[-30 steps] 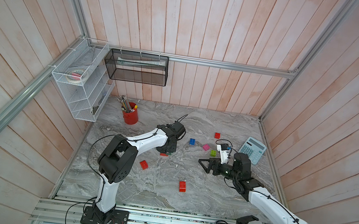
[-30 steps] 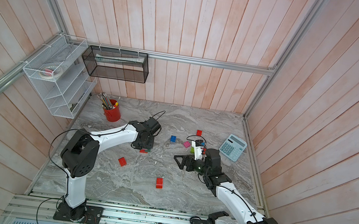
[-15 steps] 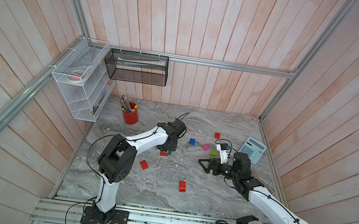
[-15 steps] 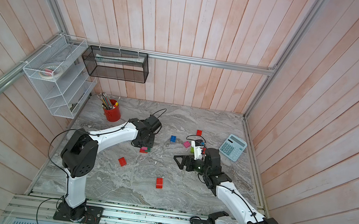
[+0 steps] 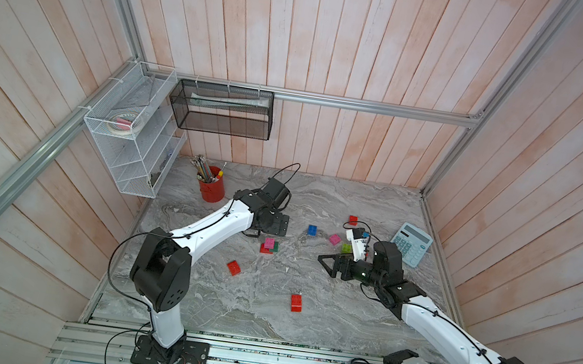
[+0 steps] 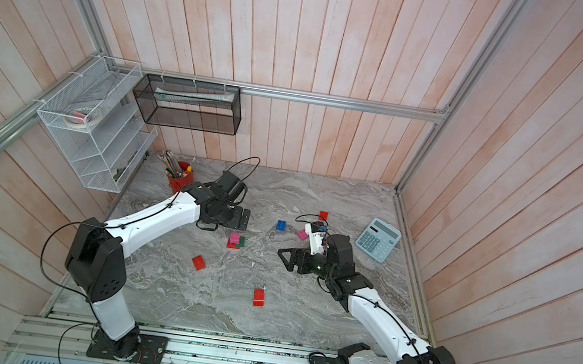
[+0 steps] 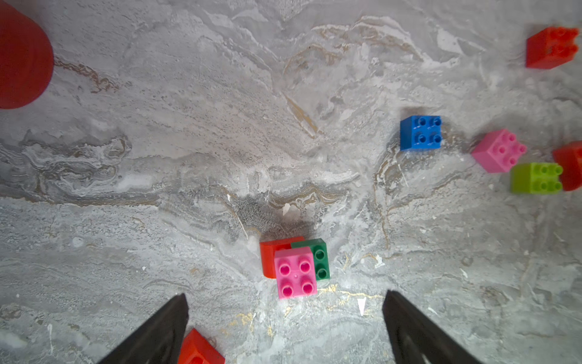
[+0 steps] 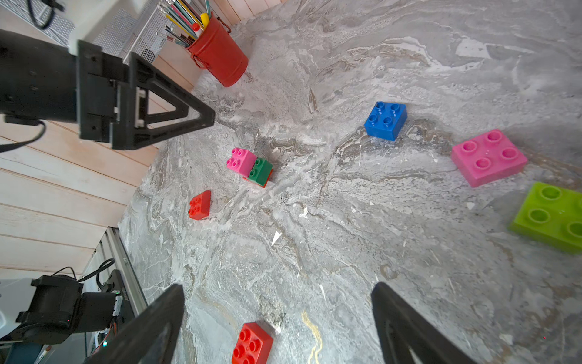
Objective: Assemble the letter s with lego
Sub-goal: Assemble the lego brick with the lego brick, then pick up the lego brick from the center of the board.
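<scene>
Marble tabletop, stacked bricks mid-table, left pincer spread nearby

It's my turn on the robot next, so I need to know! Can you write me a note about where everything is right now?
Left claw: open, empty, by the stack.
Right claw: open, empty.
Done: top pink brick and dark green brick sit on a red base brick.
Loose on the table: blue brick, second pink brick, lime brick, red bricks.
Left: almost the whole S.

Studs up, pink brick and green brick sit atop red brick.
</scene>
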Robot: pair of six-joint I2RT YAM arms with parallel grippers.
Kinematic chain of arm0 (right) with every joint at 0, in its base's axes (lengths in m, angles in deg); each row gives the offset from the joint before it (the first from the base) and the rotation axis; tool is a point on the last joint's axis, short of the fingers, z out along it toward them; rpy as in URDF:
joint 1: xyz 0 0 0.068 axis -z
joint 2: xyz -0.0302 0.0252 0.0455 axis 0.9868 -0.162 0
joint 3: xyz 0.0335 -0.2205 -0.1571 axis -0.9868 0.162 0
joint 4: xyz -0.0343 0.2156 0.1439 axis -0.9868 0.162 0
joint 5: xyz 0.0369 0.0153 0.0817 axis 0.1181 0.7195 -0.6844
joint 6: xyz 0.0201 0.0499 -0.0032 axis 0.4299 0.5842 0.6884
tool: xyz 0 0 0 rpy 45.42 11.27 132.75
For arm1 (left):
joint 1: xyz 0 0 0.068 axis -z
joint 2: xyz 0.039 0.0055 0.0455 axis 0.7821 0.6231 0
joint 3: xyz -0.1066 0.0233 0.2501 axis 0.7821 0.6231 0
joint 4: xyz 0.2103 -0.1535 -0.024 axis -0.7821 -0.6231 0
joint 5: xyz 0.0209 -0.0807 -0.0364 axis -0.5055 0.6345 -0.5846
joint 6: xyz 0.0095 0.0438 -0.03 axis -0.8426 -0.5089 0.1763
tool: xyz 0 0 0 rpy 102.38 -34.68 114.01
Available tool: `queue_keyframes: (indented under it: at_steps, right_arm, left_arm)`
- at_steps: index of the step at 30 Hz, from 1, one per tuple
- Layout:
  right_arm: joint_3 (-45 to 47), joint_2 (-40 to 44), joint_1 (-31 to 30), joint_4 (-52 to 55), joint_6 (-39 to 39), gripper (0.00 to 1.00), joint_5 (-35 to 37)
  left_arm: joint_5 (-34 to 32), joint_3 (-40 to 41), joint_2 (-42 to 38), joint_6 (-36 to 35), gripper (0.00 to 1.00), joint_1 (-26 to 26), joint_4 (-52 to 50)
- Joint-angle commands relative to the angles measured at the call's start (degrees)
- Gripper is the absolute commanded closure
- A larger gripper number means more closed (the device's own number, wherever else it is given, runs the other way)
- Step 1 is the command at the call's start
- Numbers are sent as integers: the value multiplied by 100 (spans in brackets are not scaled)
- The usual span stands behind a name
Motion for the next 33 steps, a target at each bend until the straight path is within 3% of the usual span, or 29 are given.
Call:
queue_keyframes:
  at_steps: [1, 8, 16, 33]
  right_arm:
    - [-264, -116, -159, 264, -41, 6, 314]
    - [-467, -309, -608, 473, 213, 7, 1074]
    - [-1079, -1059, -735, 688, 424, 14, 2145]
    - [-3587, -3777, -737, 1667, 957, 35, 3133]
  left_arm:
    - [384, 273, -270, -383, 0, -91, 111]
    - [866, 815, -748, -623, 0, -270, 428]
    - [1276, 1374, -1285, -407, 0, -399, 1013]
    - [1499, 1804, -1678, -359, 0, -695, 1340]
